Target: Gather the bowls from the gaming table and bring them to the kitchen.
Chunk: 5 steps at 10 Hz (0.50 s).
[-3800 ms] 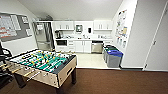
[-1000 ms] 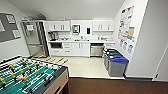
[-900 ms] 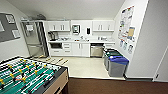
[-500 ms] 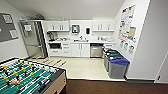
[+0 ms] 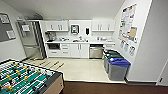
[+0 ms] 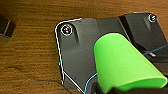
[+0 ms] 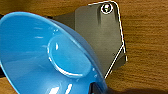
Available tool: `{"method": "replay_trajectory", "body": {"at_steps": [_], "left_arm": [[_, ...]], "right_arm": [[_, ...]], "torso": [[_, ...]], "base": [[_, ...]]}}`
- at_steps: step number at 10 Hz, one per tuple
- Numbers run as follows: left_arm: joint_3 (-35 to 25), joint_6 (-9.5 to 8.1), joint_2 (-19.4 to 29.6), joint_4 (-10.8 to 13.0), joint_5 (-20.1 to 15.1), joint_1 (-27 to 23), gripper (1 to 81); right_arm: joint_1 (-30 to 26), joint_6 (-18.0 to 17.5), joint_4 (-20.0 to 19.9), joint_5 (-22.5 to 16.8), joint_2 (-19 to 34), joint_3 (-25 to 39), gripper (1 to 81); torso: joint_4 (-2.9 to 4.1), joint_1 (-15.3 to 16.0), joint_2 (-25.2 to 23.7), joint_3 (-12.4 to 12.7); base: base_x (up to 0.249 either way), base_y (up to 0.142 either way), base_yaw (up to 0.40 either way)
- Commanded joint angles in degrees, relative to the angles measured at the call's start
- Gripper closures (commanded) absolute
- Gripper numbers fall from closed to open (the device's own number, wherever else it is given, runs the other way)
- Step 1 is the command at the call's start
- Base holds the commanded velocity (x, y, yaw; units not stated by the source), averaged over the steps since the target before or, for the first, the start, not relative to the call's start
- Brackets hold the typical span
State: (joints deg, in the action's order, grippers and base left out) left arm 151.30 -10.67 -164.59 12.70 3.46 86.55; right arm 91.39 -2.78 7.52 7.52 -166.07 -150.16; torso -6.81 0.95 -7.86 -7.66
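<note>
Collecting looks done, carrying is underway: kitchen (image 5: 80, 47) is straight ahead across the pale floor, not yet entered. Delivery is left; bowls are not set down on any surface.

Green bowl (image 6: 122, 63) shows in the left wrist view, close to the camera, bright matte green plastic, tapered side, rim toward the near edge, seemingly carried by the left tool. Fingers not clear, so grip state cannot be told.

Blue bowl (image 7: 47, 55) shows in the right wrist view, glossy blue inside with a round flat bottom and highlights, tilted, hollow facing the camera. Likely carried by the right tool, grip likewise cannot be told.

Brown wood-look floor lies under both arms.

Head view: foosball table (image 5: 25, 80) near left, blue-lidded bin (image 5: 118, 67) on the right by the wall, fridge (image 5: 31, 40) far left, white cabinets and counter (image 5: 80, 42) at the far wall.
</note>
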Motion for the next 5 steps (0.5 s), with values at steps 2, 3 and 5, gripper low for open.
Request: {"method": "replay_trajectory", "body": {"at_steps": [2, 3, 5], "left_arm": [[0.23, 0.21, 0.92, 0.66, -2.58, -2.92, 81.1], [0.23, 0.21, 0.92, 0.66, -2.58, -2.92, 81.1], [0.23, 0.21, 0.92, 0.66, -2.58, -2.92, 81.1]], "right_arm": [[-2.39, 0.23, 0.39, -2.51, 0.72, -0.2, 81.1], [-2.31, 0.15, 0.39, -2.51, 0.72, -0.21, 81.1], [-2.31, 0.14, 0.39, -2.51, 0.72, -0.21, 81.1]], "torso": [[0.0, 0.02, 0.0, 0.0], [0.0, 0.02, 0.0, 0.0], [0.0, 0.02, 0.0, 0.0]], "base": [[0.153, -0.064, 0.0], [0.153, 0.0, 0.0], [0.153, 0.0, 0.0]]}}
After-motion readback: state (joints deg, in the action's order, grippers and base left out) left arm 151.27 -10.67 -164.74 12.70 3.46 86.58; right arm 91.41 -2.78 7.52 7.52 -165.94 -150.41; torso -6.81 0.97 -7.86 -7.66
